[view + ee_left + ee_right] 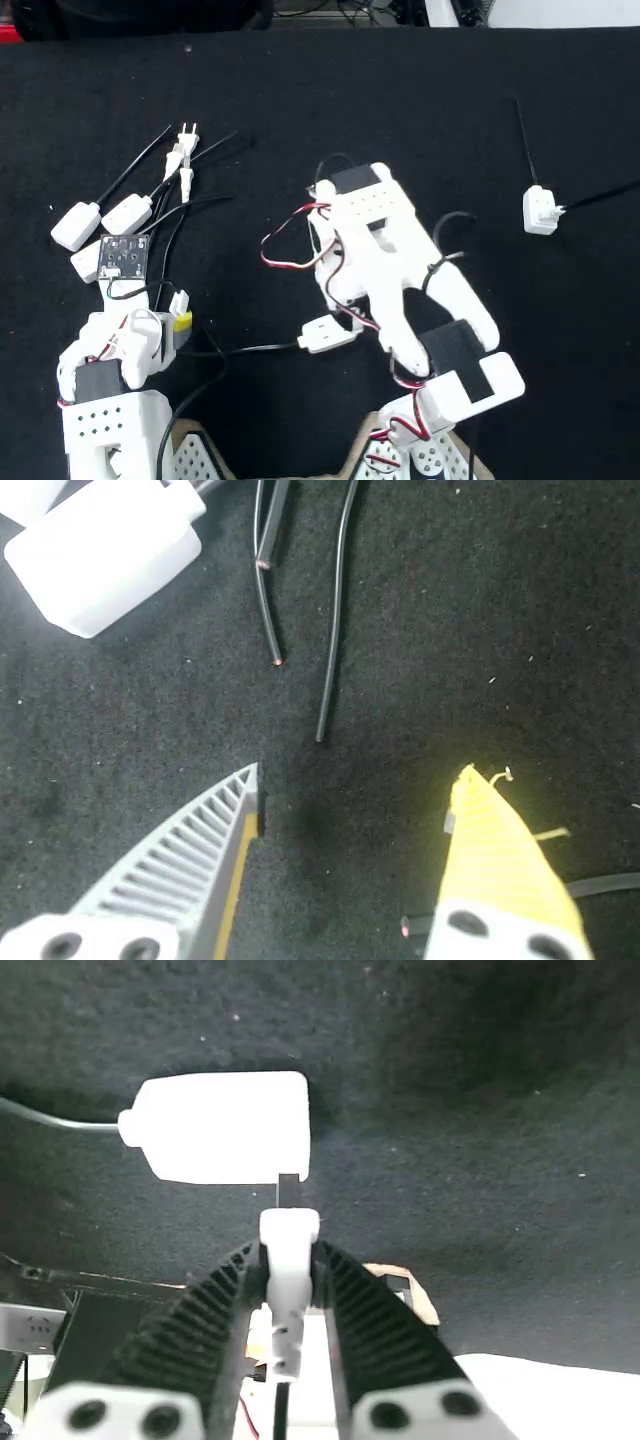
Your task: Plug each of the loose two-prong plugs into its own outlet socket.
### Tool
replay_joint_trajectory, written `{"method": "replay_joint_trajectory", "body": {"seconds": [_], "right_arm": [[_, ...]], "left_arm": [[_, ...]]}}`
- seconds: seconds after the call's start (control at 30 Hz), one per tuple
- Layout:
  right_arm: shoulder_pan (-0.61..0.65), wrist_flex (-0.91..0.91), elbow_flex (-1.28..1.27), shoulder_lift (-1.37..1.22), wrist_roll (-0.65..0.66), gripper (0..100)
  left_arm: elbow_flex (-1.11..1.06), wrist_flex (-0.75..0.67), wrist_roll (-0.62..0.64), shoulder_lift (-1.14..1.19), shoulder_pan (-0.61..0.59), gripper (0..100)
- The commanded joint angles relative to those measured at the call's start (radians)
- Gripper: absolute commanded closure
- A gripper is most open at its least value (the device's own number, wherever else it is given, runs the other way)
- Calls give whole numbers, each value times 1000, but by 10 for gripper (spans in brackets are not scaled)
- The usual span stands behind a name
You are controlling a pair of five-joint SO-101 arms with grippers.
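A two-prong plug (289,1235) is being gripped tight by the right gripper (288,1260), its prong touching an outlet socket (225,1127) on the mat (480,1110), so insertion is seemingly being attempted and a straight push is being called for, while the left gripper (358,777) is being held open.
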State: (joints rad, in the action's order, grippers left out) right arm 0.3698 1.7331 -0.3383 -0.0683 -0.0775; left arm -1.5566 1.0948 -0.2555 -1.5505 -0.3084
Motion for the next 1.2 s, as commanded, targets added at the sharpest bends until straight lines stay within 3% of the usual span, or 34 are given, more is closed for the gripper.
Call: {"method": "replay_joint_trajectory", "body": {"seconds": [0.0,0.27,0.57,1.17], "right_arm": [[43,28,12,48,-11,976],[-11,31,99,-142,-11,988],[-49,34,120,-154,11,987],[48,25,117,-33,12,987]], "left_arm": [[5,-2,3,-6,-5,700],[5,-2,3,-6,-5,700],[5,-2,3,-6,-5,700],[5,-5,5,-6,-5,700]]}}
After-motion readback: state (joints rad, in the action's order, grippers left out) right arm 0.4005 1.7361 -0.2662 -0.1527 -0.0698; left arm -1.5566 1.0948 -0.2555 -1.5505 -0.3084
